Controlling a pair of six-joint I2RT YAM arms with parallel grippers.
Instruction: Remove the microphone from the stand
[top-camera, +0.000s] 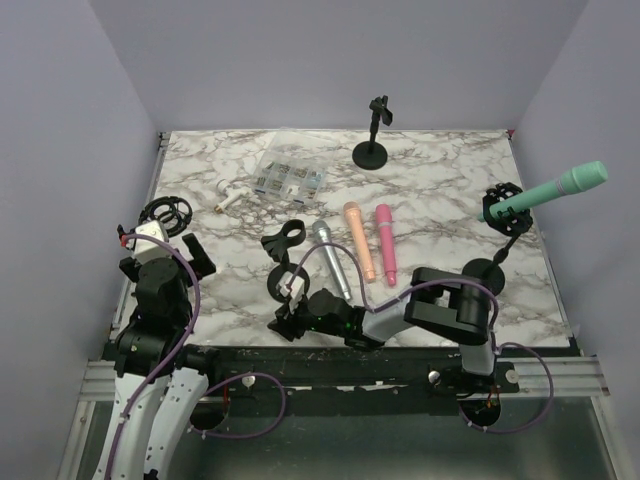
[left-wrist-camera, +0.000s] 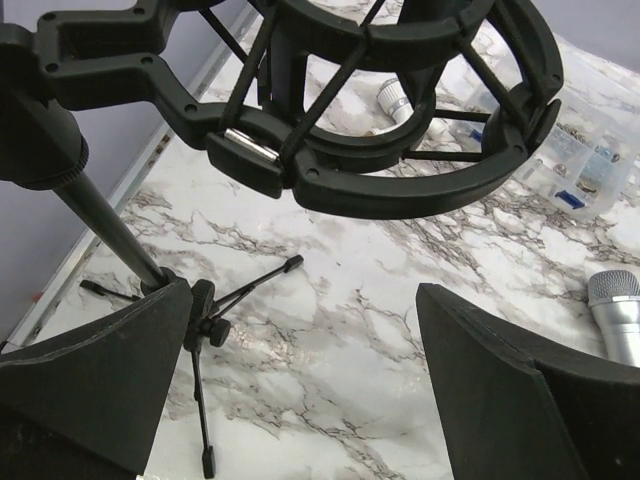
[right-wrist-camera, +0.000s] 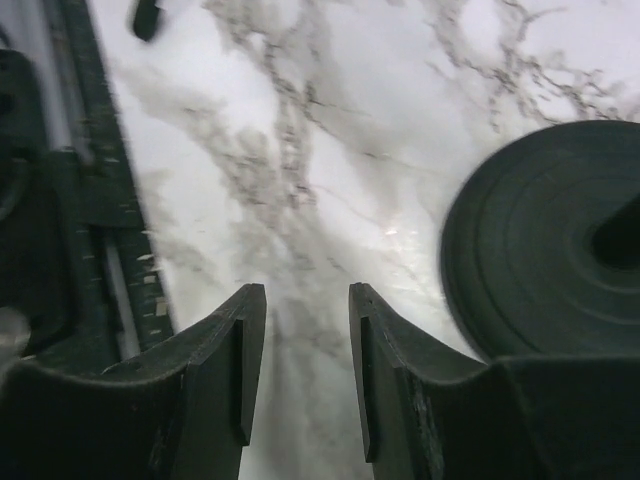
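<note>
A teal microphone (top-camera: 548, 190) sits tilted in a black shock-mount stand (top-camera: 503, 225) with a round base at the table's right edge. Neither gripper is near it. My right gripper (top-camera: 282, 318) reaches left along the near edge. In the right wrist view it (right-wrist-camera: 307, 305) is open and empty above bare marble, beside a round black stand base (right-wrist-camera: 540, 240). My left gripper (top-camera: 165, 250) is at the left edge. In the left wrist view it (left-wrist-camera: 300, 385) is wide open and empty, just below an empty shock mount (left-wrist-camera: 400, 120) on a tripod (left-wrist-camera: 205, 330).
A silver microphone (top-camera: 330, 260), a peach one (top-camera: 358, 240) and a pink one (top-camera: 386, 243) lie mid-table. An empty clip stand (top-camera: 283, 243) stands near my right gripper. Another stand (top-camera: 374, 130), a clear parts box (top-camera: 290, 178) and a small white object (top-camera: 230, 197) are at the back.
</note>
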